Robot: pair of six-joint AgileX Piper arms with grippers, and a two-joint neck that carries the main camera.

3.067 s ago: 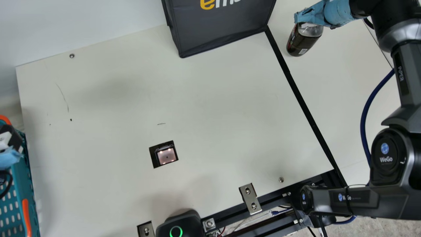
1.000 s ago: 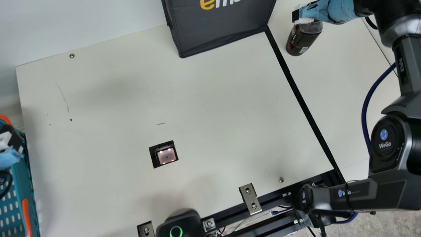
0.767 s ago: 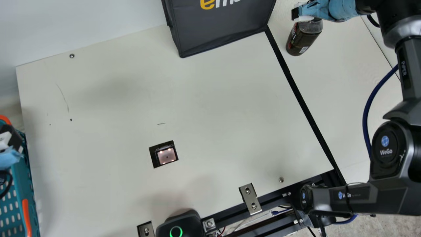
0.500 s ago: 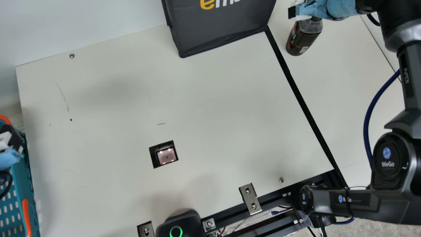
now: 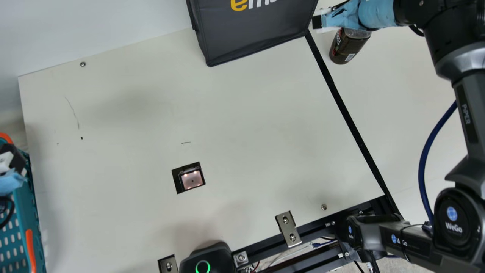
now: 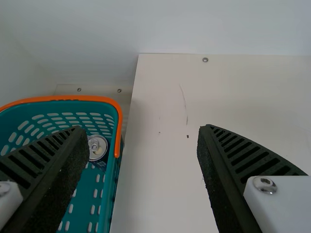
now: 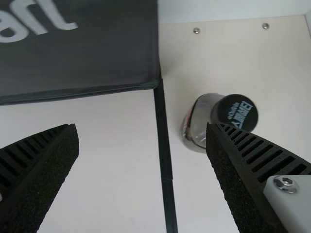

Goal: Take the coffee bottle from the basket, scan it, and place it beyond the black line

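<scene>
over the cream table (image 5: 246,125), spread right fingers (image 5: 317,22) have shifted from coffee bottle (image 5: 346,47) toward the bag (image 5: 257,34).

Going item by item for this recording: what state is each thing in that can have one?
Coffee bottle: standing, capped, beyond the black line
Right gripper: open, empty
Left gripper: open, empty
Scanner window: lit
Basket: holding a can
Can: lid facing up
Black device: green ring lit
Dark bag: standing
</scene>
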